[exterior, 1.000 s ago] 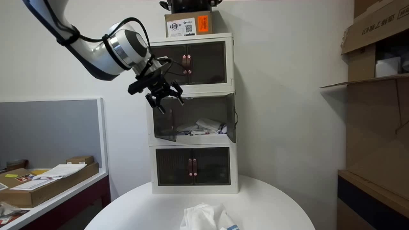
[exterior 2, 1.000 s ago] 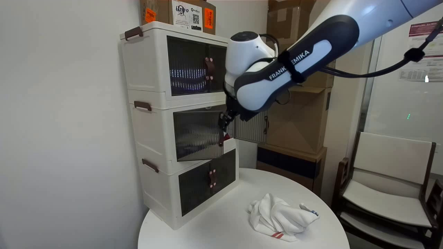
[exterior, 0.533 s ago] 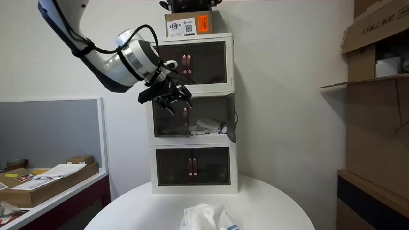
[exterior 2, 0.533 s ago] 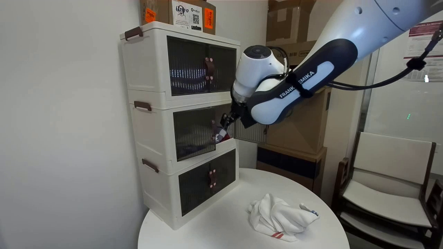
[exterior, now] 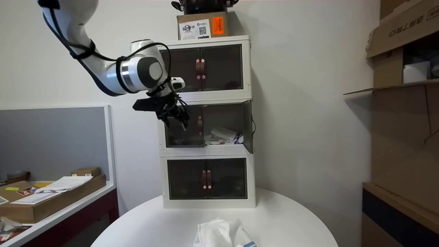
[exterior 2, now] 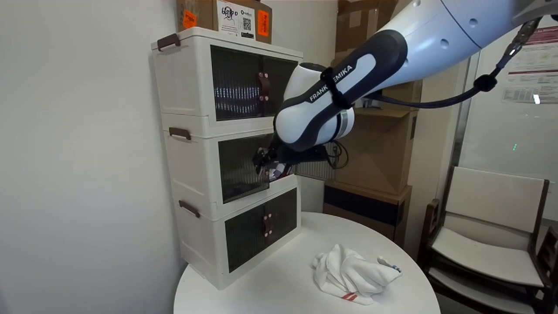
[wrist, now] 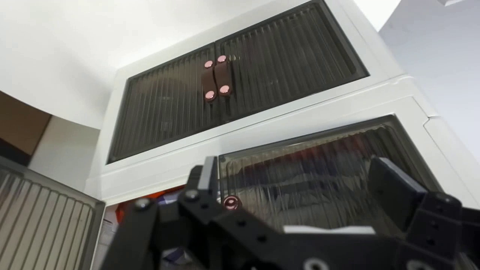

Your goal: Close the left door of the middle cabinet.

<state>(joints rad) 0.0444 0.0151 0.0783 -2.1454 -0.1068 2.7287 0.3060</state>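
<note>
Leftmost in an exterior view, a flat carton (exterior: pixel 68 198) runs out of view; the stickers (exterior: pixel 26 191) on it are too small to read. Next comes the arm (exterior: pixel 104 73), cut off at the top in both exterior views. Lettering (exterior 2: pixel 319 93) on its link reads "FRANK" and "EMIKA", with a black strap (exterior 2: pixel 335 89) across the space between.

The end effector (exterior: pixel 176 124) hangs before the middle cabinet (exterior: pixel 224 150), its fingers (wrist: pixel 393 189) spread wide in the wrist view; whether they touch anything I cannot tell. Behind it is that cabinet's left door (exterior: pixel 185 139), lying in or nearly in its frame. Whether it is fully seated is hard to make out, as the end effector covers part of it in every view. Its handle (exterior: pixel 200 126) is mostly hidden in the wrist view, one rivet (wrist: pixel 232 202) showing.

Higher up, a black object (exterior: pixel 204 6), cut off above, stands on an upper carton (exterior: pixel 200 16). This bears a white label (exterior: pixel 194 30) with a drawing and a QR code, then an orange sticker (exterior: pixel 217 25) whose vertical lettering is blurred. White cloths (exterior: pixel 224 133) lie inside the middle cabinet. A crumpled cloth (exterior: pixel 221 235) on the desk (exterior: pixel 291 219) is cut off below. The right door (exterior: pixel 248 127) stands open, nearly edge-on. Far right, a large carton (exterior: pixel 399 34) carries Chinese characters, hard to make out.
</note>
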